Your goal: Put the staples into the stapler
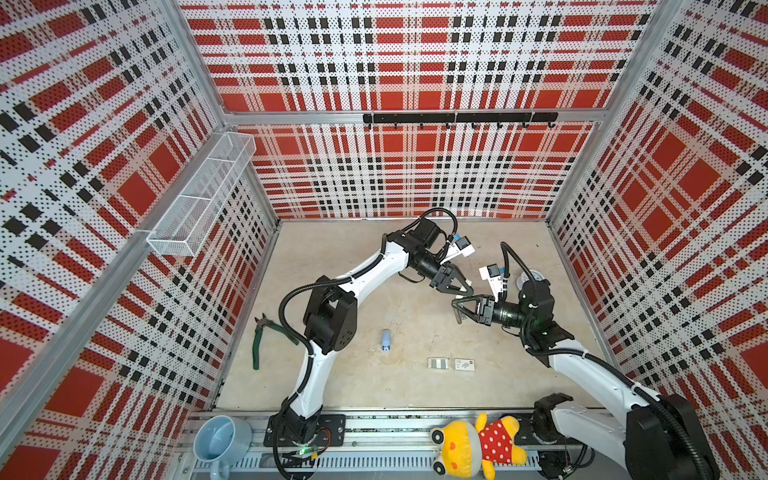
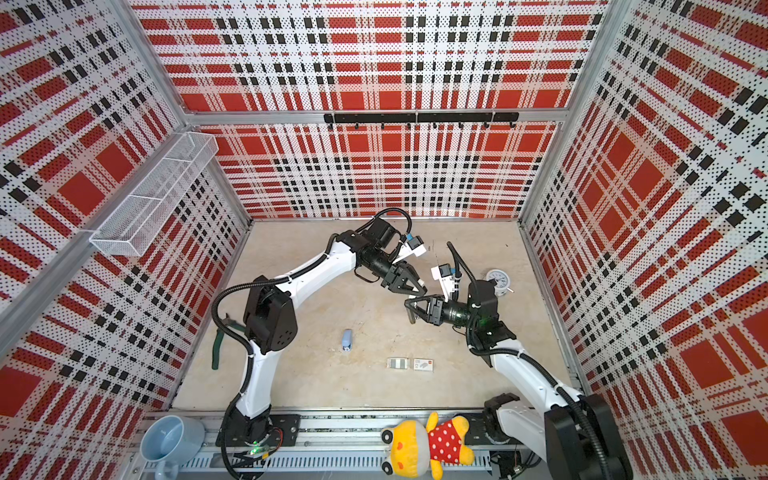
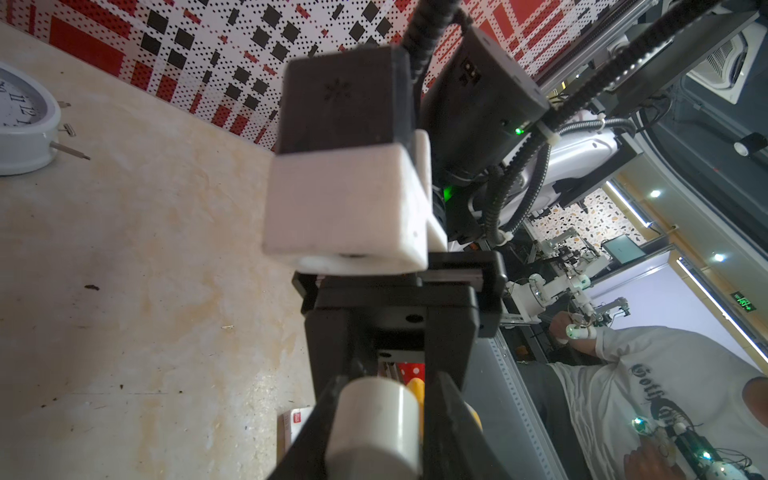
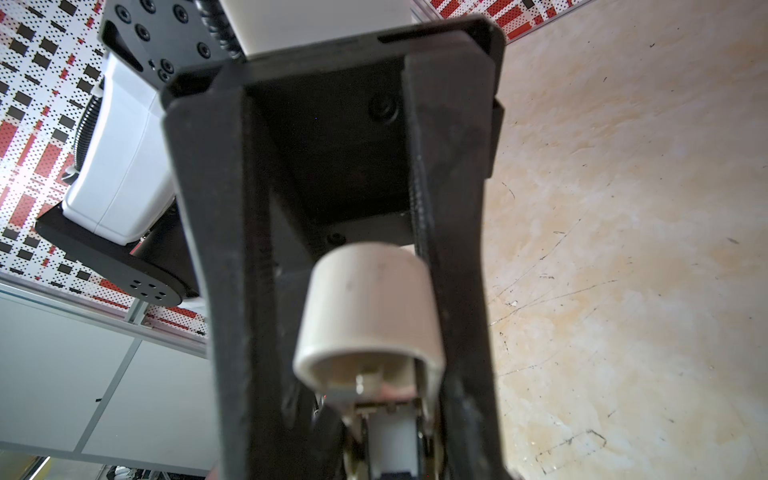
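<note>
stapler: the stapler (image 1: 386,340) is held up in the air by the right claw, pale grey with metal sides.
staples: the staples (image 1: 439,364) sit in their white card tray, nearer the arm bases than the stapler and well apart from it; the printed sleeve (image 1: 464,365) lies just beside the tray.
left claw: the left claw (image 1: 463,291) hangs in the air over the back of the counter, tip to tip with the right one; its jaws are parted.
right claw: the right claw (image 1: 457,309) looks clamped on a pale grey thing (image 4: 390,436) with metal sides, stapler-like.
step: by my reading loading has not begun; only the stapler is held.
next move: probably free 1 claw, go on with the stapler held in the right claw; so small a body may slide when pushed.
top views only: stapler, staples and the 2 claws together.
left wrist only: the sleeve's red mark and a clock (image 3: 20,116) face; its own tips are cut off.
right wrist only: the pale thing between the jaws.
</note>
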You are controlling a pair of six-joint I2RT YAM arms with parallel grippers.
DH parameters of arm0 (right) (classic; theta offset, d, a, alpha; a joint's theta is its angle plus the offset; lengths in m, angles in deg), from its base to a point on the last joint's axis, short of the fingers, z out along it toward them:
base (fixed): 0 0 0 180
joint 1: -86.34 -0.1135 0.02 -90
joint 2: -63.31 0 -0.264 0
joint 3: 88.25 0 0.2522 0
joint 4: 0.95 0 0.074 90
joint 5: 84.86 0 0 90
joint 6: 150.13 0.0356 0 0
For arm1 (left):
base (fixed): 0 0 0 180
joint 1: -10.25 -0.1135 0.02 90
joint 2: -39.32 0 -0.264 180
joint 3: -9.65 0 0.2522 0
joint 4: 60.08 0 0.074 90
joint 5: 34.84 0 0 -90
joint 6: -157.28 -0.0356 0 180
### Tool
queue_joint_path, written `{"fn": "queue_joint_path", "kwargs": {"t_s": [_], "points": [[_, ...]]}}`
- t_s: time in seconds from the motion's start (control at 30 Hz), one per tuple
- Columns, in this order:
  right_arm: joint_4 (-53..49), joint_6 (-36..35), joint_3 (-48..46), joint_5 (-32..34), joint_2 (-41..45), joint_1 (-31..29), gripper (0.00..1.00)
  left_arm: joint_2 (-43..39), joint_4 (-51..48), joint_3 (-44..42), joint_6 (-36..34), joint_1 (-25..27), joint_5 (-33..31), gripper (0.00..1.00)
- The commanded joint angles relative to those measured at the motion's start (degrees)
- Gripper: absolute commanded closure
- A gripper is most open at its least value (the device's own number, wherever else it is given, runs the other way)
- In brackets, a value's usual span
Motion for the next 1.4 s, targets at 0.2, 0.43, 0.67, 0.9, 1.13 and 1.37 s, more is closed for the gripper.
{"fn": "queue_joint_path", "kwargs": {"t_s": [0.2, 0.43, 0.67, 0.9, 1.13, 1.37], "points": [[-0.81, -0.02, 0.3, 5.74, -1.71, 0.35, 0.88, -3.63, -1.08, -1.72, -2.33, -1.03, -1.32, 0.44], [-11.25, -5.36, 2.95, 9.8, -2.29, 1.04, 0.87, -7.95, -1.07, -5.51, -4.25, -6.5, -11.41, 0.39], [-23.91, -12.16, 7.12, 18.98, -7.36, 1.13, 0.87, -12.05, 0.58, -7.25, -3.24, -12.41, -30.84, 0.39], [-29.92, -14.83, 11.84, 28.91, -16.24, 0.57, 0.85, -19.86, -4.14, -12.98, -18.82, -14.55, -47.85, 0.39], [-37.32, -18.94, 19.5, 41.43, -24.89, -3.96, 0.83, -27.98, -5.26, -24.55, -34.44, -14.17, -54.66, 0.38], [-42.67, -19.44, 25.86, 51.46, -32.54, -8.45, 0.82, -32.33, -5.18, -30.84, -40.71, -13.54, -58.67, 0.38]]}}
